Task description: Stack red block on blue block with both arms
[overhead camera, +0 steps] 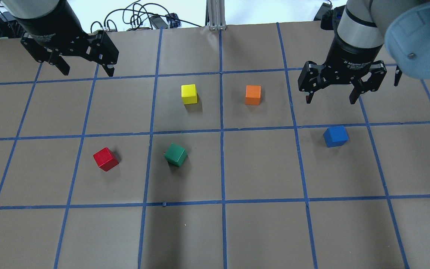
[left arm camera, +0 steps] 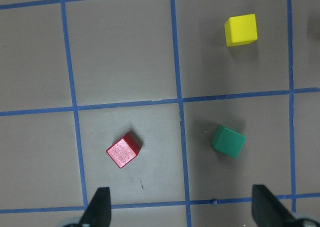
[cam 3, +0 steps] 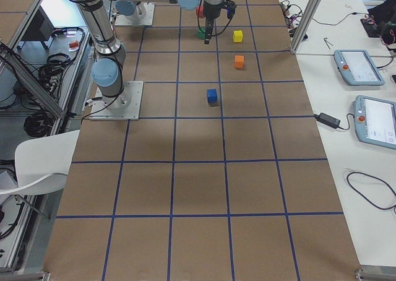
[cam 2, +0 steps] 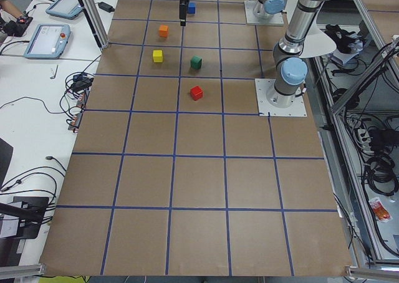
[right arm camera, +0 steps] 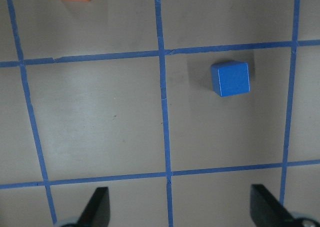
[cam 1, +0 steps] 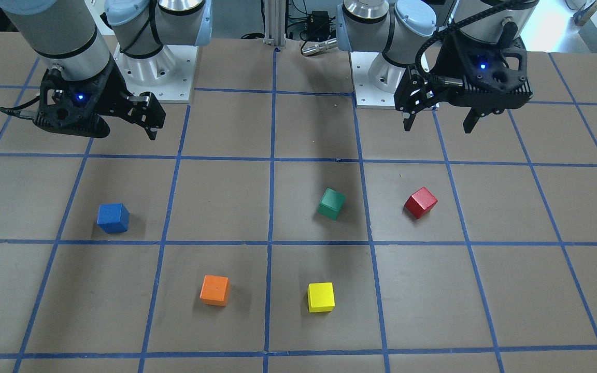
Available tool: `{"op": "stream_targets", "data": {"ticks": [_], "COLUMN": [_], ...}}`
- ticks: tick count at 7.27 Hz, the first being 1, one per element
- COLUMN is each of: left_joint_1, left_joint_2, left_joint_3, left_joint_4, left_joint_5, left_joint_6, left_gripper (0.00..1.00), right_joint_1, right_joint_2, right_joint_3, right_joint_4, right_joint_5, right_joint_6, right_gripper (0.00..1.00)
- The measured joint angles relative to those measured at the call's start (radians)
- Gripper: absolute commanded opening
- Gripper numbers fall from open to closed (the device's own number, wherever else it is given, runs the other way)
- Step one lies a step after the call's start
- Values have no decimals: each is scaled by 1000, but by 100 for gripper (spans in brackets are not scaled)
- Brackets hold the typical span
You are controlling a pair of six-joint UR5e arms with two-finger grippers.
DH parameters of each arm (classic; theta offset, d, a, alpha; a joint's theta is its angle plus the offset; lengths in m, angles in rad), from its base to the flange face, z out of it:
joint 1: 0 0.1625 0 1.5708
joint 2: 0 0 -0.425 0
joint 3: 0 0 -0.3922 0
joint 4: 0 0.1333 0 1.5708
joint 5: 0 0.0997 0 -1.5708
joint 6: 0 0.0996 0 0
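Observation:
The red block (overhead camera: 105, 159) lies on the table on my left side, also in the front-facing view (cam 1: 421, 202) and the left wrist view (left arm camera: 123, 150). My left gripper (overhead camera: 88, 71) hangs open and empty, high above the table and apart from the red block; it also shows in the front-facing view (cam 1: 438, 127). The blue block (overhead camera: 336, 136) lies on my right side, also in the front-facing view (cam 1: 113, 217) and the right wrist view (right arm camera: 230, 78). My right gripper (overhead camera: 330, 100) is open and empty, raised just short of the blue block.
A green cube (overhead camera: 175, 154) lies right of the red block. A yellow cube (overhead camera: 189, 94) and an orange cube (overhead camera: 252, 95) lie farther out near the middle. The brown table carries a blue tape grid. The arm bases (cam 1: 153, 67) stand at the robot's edge.

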Motion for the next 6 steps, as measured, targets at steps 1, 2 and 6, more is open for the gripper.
{"op": "stream_targets", "data": {"ticks": [1,2,6], "left_joint_1": [0,1,26], "left_joint_2": [3,7,-6], "left_joint_3": [0,-1,-30], "left_joint_4": [-5,-12,-27], "left_joint_5": [-2,-3,-1], "left_joint_6": [-2,1,33], "left_gripper": [100,100,100], "right_joint_1": [0,0,-1], "right_joint_2": [0,0,-1], "right_joint_3": [1,3,10], "right_joint_4": [1,1,1], "right_joint_5": [0,-1,-2], "right_joint_6": [4,5,4], "right_gripper": [100,100,100]}}
